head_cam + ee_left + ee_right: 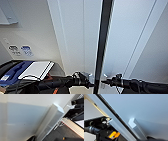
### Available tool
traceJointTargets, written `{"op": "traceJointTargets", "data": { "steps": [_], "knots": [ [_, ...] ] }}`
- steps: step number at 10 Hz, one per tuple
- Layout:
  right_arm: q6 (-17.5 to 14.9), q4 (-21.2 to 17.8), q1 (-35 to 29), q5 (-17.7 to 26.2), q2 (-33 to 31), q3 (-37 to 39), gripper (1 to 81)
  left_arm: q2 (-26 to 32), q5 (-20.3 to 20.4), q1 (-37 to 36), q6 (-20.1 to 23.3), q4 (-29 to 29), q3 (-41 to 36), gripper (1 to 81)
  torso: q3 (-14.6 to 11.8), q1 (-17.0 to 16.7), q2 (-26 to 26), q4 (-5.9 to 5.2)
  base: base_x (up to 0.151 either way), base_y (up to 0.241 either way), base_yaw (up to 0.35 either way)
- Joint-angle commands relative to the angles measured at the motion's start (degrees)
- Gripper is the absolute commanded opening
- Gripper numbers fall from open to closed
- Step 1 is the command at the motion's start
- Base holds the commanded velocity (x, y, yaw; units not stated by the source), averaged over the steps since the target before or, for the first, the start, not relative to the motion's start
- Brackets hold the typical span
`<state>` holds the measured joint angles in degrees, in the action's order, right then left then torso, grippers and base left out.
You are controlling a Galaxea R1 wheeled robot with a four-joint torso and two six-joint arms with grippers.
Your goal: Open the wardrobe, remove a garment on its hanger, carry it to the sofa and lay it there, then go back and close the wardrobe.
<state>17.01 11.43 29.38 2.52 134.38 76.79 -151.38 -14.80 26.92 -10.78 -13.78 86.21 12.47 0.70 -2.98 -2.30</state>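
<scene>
The white wardrobe [75, 37] stands right in front of me, with a narrow dark gap between its two tall doors. My left gripper [88, 82] is at the left door's small white handle [91, 75], which shows close up as a white block [55, 117]. My right gripper [103, 81] is at the right door's handle [105, 75], seen large on its door [136, 127]. Past the left door's edge a cream band with a red stripe [73, 127] lies against something dark; I cannot tell what it belongs to. The inside of the wardrobe is hidden.
A black case with a blue lining [12, 72] and a white slab [37, 70] on it lies low at the left, close to my left arm. The pale wall there carries two small labels [21, 50] and a grey box [7, 15].
</scene>
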Motion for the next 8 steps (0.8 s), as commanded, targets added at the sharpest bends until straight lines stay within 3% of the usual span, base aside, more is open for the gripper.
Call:
{"op": "traceJointTargets", "data": {
  "steps": [1,4,6,8],
  "knots": [
    [1.7,2.0,-1.0,-0.1,-2.5,-14.6,81.1,9.3,4.8,0.5,-0.1,0.9,-20.2,81.1,0.0,0.0,0.0,0.0,0.0,0.0,0.0],
    [1.7,4.6,2.8,-3.1,-9.6,-20.1,81.1,23.2,6.8,5.4,-0.1,-1.8,-31.8,81.1,0.0,0.0,0.0,0.0,0.0,0.0,0.0],
    [1.6,6.1,5.0,-6.0,-17.8,-25.5,81.1,32.4,7.2,10.9,-0.1,-5.2,-37.1,81.1,0.0,0.0,0.0,0.0,0.0,0.0,0.0],
    [1.6,8.1,8.2,-9.3,-26.5,-30.1,81.1,41.5,11.2,18.6,0.1,-9.8,-41.0,81.1,0.0,0.0,0.0,0.0,0.0,0.0,0.0]
  ]
}}
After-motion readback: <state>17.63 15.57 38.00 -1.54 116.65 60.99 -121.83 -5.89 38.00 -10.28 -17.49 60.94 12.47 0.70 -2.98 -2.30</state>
